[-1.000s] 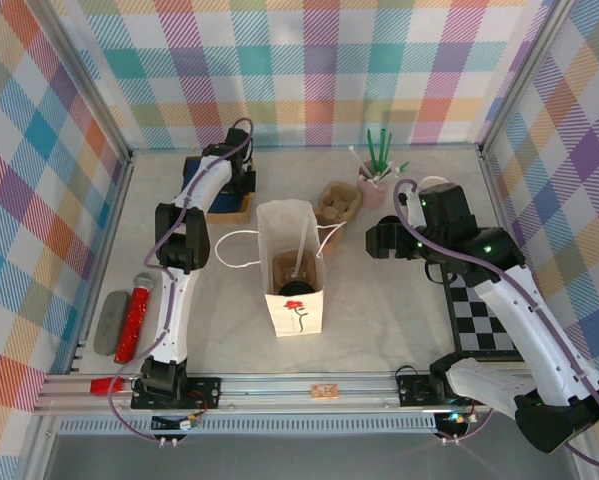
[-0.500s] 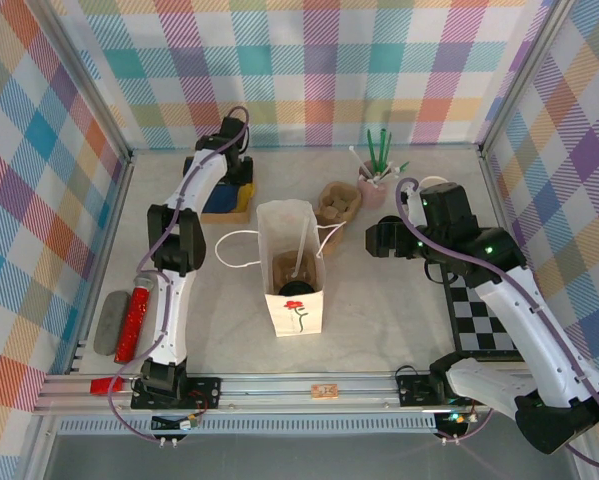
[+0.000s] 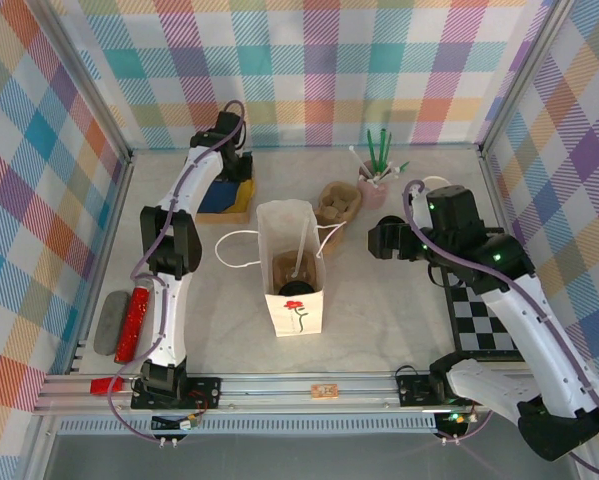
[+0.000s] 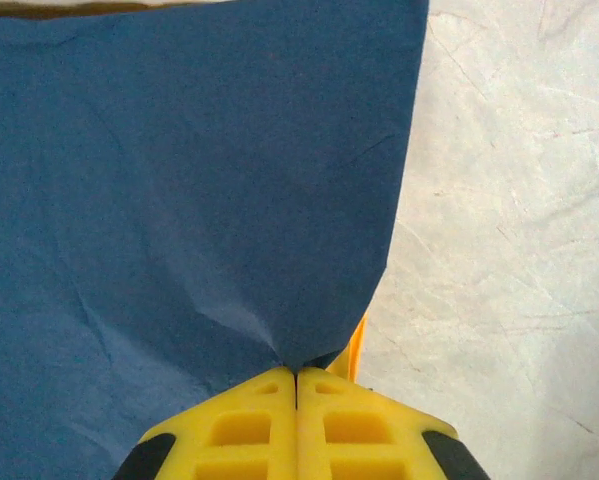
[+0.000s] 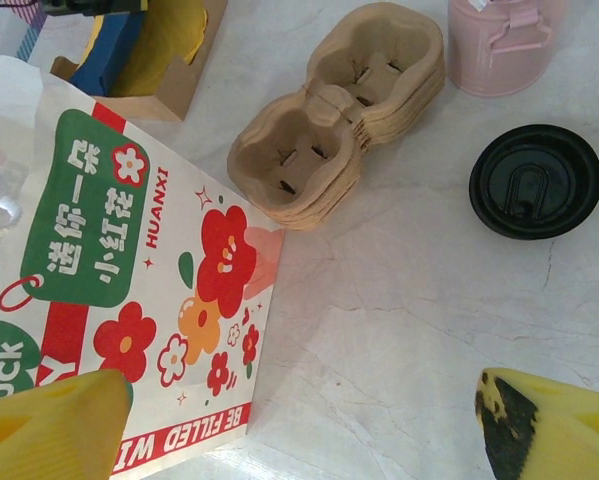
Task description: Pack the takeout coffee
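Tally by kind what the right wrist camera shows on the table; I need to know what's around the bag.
Paper bag: 1
Pulp cup-carrier stack: 1
Black lid: 1
Pink pot: 1
Brown box: 1
Blue cloth in the box: 1
Yellow item beside it: 1
Total: 7
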